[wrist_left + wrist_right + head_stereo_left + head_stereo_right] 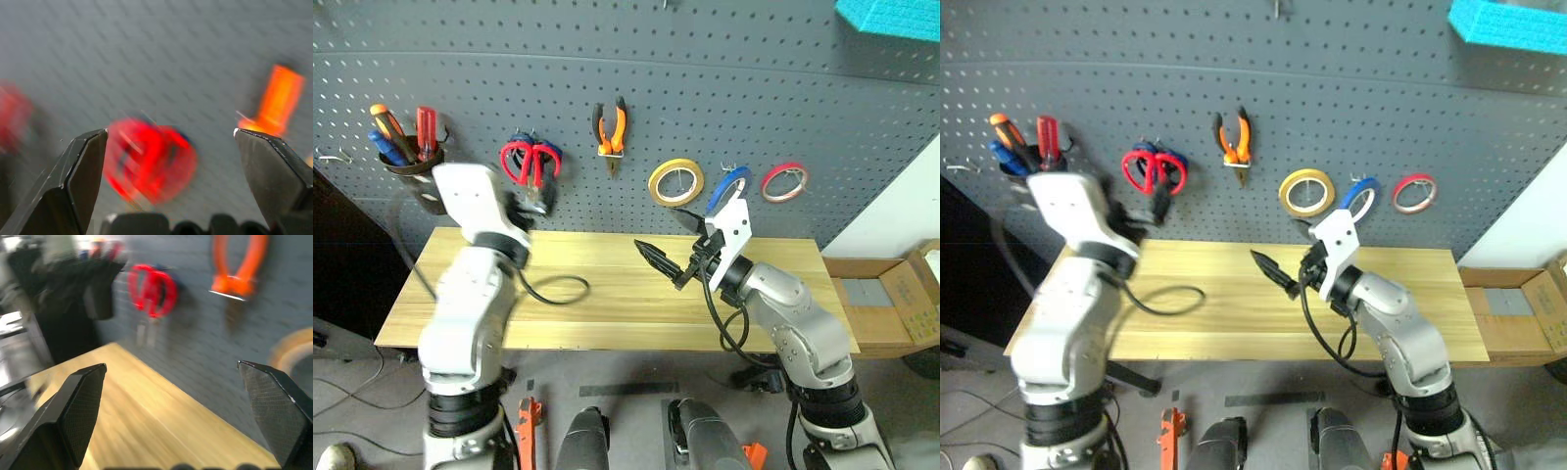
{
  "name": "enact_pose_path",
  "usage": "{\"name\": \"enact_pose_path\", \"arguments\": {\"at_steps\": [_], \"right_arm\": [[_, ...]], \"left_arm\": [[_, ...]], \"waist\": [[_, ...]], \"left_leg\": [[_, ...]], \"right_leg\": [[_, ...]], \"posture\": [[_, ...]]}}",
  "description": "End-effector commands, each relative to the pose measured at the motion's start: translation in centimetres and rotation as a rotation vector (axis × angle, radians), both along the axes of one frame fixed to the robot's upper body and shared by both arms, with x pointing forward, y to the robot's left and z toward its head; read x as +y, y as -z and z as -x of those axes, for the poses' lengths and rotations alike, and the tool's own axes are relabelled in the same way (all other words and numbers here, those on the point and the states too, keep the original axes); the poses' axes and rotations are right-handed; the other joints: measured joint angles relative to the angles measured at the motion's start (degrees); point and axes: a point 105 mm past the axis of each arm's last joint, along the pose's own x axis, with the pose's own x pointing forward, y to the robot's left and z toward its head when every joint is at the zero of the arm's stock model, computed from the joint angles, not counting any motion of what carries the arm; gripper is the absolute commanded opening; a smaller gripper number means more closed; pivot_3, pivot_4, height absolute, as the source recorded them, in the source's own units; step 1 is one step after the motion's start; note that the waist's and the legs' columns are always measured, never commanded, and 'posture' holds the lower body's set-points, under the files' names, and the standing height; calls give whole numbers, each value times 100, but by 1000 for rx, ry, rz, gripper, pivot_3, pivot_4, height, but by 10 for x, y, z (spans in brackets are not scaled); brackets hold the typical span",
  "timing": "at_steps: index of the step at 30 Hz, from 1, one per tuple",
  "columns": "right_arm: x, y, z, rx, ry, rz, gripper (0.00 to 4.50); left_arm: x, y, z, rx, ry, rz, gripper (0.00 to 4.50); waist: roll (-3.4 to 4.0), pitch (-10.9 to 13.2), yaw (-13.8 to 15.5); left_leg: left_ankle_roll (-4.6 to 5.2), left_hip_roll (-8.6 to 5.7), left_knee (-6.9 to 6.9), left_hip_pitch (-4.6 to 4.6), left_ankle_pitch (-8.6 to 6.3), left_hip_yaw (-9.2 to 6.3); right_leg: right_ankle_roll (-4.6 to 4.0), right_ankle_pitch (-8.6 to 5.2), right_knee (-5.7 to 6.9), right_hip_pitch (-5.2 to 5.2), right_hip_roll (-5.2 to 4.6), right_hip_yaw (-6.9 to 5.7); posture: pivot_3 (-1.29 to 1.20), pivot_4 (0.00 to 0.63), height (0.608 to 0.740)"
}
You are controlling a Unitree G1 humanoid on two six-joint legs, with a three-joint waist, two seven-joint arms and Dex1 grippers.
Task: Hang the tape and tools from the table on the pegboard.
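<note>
Grey pegboard [724,98] is seen behind the light wood counter [597,294] in the left eye view. Hung on it, from left to right, are a dark cup of screwdrivers [411,147], the red-handled scissors [530,162], the orange-and-black pliers [612,129], the yellow tape ring [675,181], a blue roll [728,186] and a red roll [784,180]. The left hand [536,201] is held just below the scissors, close to the board; its fingers cannot be made out in this view. The right hand [658,260] is raised above the middle of the counter, fingers apart and nothing between them.

From the left wrist, two black fingers [73,181] are shown spread wide and empty, with the blurred red scissors [151,164] between them on the board and the orange pliers handle [276,100] to one side.

From the right wrist, the fingers [73,411] are likewise wide apart and empty; the scissors [151,291], pliers [239,264] and an edge of the tape [293,350] are seen on the board above the counter [146,421].
</note>
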Motion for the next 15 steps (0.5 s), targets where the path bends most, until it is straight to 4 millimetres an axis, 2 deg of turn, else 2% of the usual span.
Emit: {"name": "enact_pose_path", "arguments": {"at_steps": [1,3,4,6,8,12,15], "right_arm": [[-9,9,-4,-38,79,61,4500],[-31,44,-17,22,221,136,4500],[-43,62,-21,47,293,185,4500],[-63,81,-26,100,412,200,4500],[-75,86,-29,127,492,178,4500],[-80,90,-30,153,529,165,4500],[-86,103,-29,197,563,177,4500]], "left_arm": [[-3,22,1,75,-5,34,4425],[-3,62,-1,212,11,96,4425],[2,77,-2,255,0,105,4425],[12,93,-3,290,-13,85,4425],[24,103,-5,325,-34,32,4425],[38,119,-7,381,-57,31,4425],[47,136,-3,438,-63,2,4425]], "waist": [[-4,-134,-74],[39,-293,-192],[82,-391,-254],[109,-517,-396],[103,-534,-535],[104,-608,-754],[119,-673,-846]], "left_leg": [[1,3,-1,20,0,7],[0,13,-5,101,-3,11],[-11,27,-14,120,-14,5],[-25,33,-26,129,-33,-3],[-19,23,-8,115,-38,7],[-18,20,-8,113,-37,21],[-15,21,-22,126,-35,11]], "right_leg": [[-4,1,-6,21,2,1],[-38,-18,-41,114,6,-3],[-40,-15,-102,149,17,-13],[-31,-8,-195,201,21,-23],[-16,0,-201,201,6,-16],[8,15,-181,191,-7,-8],[7,15,-162,192,0,-11]], "posture": [[-97,33,740],[-126,14,740],[-134,7,740],[-139,1,740],[-151,0,740],[-170,0,740],[-177,0,740]]}}
